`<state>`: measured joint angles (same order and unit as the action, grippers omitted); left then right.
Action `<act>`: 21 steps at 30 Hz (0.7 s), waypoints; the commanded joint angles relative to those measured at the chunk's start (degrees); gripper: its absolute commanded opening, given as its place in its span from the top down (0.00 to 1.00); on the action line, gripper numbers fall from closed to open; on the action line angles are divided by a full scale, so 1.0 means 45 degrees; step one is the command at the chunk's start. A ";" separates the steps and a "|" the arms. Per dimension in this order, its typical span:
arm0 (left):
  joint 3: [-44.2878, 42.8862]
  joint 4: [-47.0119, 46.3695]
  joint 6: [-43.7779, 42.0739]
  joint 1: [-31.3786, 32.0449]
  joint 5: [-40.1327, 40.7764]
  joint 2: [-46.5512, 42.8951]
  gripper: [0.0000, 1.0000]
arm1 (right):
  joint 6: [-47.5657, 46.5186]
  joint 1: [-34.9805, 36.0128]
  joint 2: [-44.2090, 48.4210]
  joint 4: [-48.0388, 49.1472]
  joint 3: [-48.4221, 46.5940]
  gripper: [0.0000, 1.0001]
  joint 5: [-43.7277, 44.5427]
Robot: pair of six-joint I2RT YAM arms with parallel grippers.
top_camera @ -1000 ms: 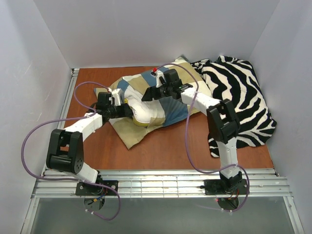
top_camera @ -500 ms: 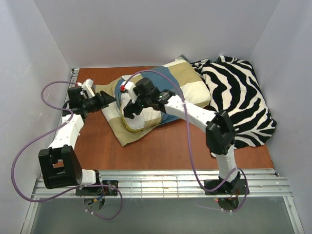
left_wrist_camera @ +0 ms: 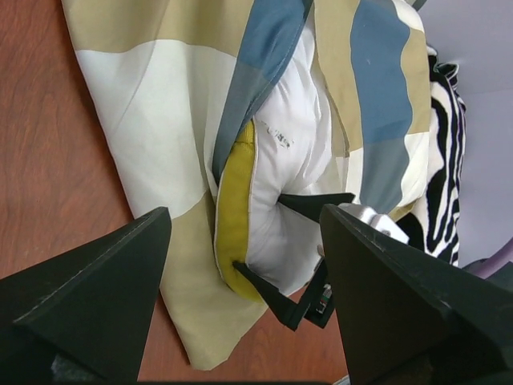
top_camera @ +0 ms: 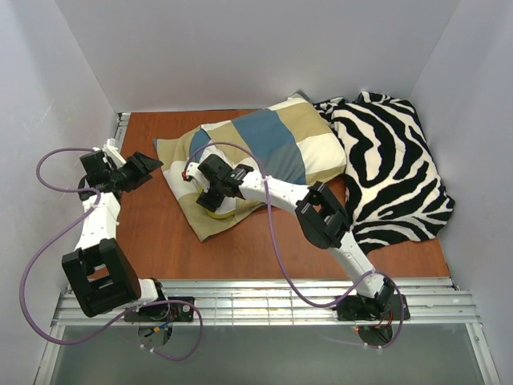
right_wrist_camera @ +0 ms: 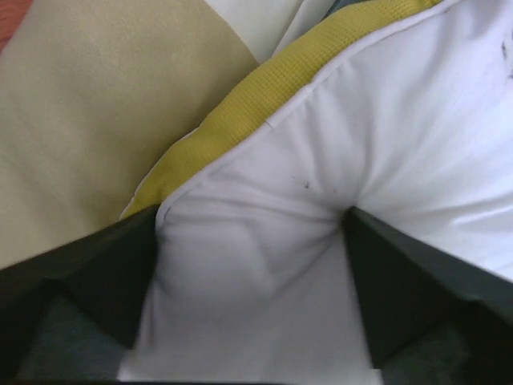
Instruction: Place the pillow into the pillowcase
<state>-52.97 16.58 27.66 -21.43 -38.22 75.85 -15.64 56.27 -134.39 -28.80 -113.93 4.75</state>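
**Desk:** On the counter (top_camera: pixel 160 233), where did the pillow (left_wrist_camera: pixel 292 160) sit?

**Operator:** Partly inside the pillowcase (top_camera: pixel 272 140), which lay across the middle toward the back. I saw only the pillow's near end, white face and yellow edge, poking from the case's open mouth. The checked cloth covered the rest, so I couldn't tell how far in it reached.

**Desk:** And the right gripper (right_wrist_camera: pixel 252 220)?

**Operator:** Its jaws stood spread wide. Both tips pressed into the white face and dimpled it, but they were not closed on it. From above, the wrist hid most of that. Its own camera sat so close that I got fabric and little else.

**Desk:** The left gripper (top_camera: pixel 148 166)?

**Operator:** Near the case's left edge, over bare counter, jaws released and holding nothing.

**Desk:** Anything else hard to read?

**Operator:** A dark mark (left_wrist_camera: pixel 279 138) on the pillow, too small to make out. The zebra-striped cloth (top_camera: pixel 393 176) lay at the right against the case's far end. Whether it overlapped I couldn't say, and my left wrist camera cut off all but a strip of it.
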 commanded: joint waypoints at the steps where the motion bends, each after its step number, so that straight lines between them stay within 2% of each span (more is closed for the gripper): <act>1: 0.0306 0.0066 -0.0345 -0.0062 -0.0004 -0.0392 0.29 | -0.0432 -0.0549 -0.1326 -0.1509 -0.0052 0.49 0.0198; 2: 0.0326 0.0066 -0.0539 -0.0042 0.0093 -0.0392 0.30 | -0.0218 -0.0745 -0.1463 -0.1975 -0.0208 0.69 -0.0290; 3: 0.0423 0.0085 -0.0677 -0.0042 0.0075 -0.0372 0.31 | 0.0287 -0.0940 -0.1638 -0.2347 -0.0442 0.91 -0.1861; 4: 0.0443 0.0066 -0.0910 -0.0023 0.0017 -0.0469 0.31 | 0.0640 -0.1483 -0.1659 -0.2563 -0.0734 0.98 -0.2824; 5: 0.0501 0.0047 -0.1241 0.0055 0.0093 -0.0547 0.32 | 0.1107 -0.1779 -0.1524 -0.2566 -0.0795 0.99 -0.3742; 6: 0.0714 0.0027 -0.1438 0.0287 0.0152 -0.0625 0.33 | 0.1344 -0.2072 -0.1001 -0.2527 -0.0738 0.99 -0.6149; 8: 0.0949 0.0007 -0.1751 0.0659 0.0424 -0.0859 0.34 | 0.2533 -0.2932 -0.0335 -0.2120 -0.0504 0.99 -0.8565; 9: 0.1164 0.0007 -0.1945 0.1125 0.0658 -0.0880 0.35 | 0.3060 -0.3166 0.0519 -0.0840 0.0387 0.99 -1.0915; 10: 0.1282 -0.0012 -0.1967 0.1420 0.0873 -0.0919 0.36 | 0.3935 -0.3633 0.0992 0.0487 0.1053 0.99 -1.2041; 12: 0.1439 -0.0168 -0.1734 0.2373 0.1381 -0.0802 0.40 | 0.7892 -0.4046 0.2258 0.3648 0.3680 0.99 -1.4363; 13: 0.1536 -0.0323 -0.1617 0.2747 0.1461 -0.0725 0.41 | 0.9340 -0.4318 0.2537 0.7609 0.4547 0.99 -1.4841; 14: 0.1556 -0.0634 -0.1519 0.3118 0.1655 -0.0627 0.42 | 1.1926 -0.4398 0.2694 0.8906 0.5097 0.99 -1.5058; 15: 0.1576 -0.0889 -0.1305 0.3876 0.2005 -0.0433 0.45 | 1.2783 -0.4476 0.2638 0.9982 0.5605 0.99 -1.5350; 16: 0.1615 -0.1181 -0.1110 0.4231 0.2202 -0.0257 0.52 | 1.3430 -0.4555 0.2502 1.1366 0.5785 0.99 -1.5489; 18: 0.1440 -0.1749 -0.0719 0.5224 0.2612 0.0462 0.57 | 1.5849 -0.4633 0.2247 1.3284 0.6813 0.99 -1.5413; 19: 0.1052 -0.1828 -0.0504 0.5482 0.3000 0.0777 0.58 | 1.7173 -0.4672 0.2150 1.6194 0.7247 0.99 -1.5335; 20: 0.0875 -0.1848 -0.0347 0.5698 0.3178 0.1051 0.59 | 1.9545 -0.4711 0.2014 1.7635 0.7638 0.99 -1.5237; 21: 0.0776 -0.1926 -0.0211 0.5971 0.3238 0.1595 0.59 | 2.1038 -0.4750 0.1606 1.9022 0.7913 0.99 -1.4946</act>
<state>-47.27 10.72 24.16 2.90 -28.40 79.24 48.38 34.85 -124.77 25.78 -82.21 -58.08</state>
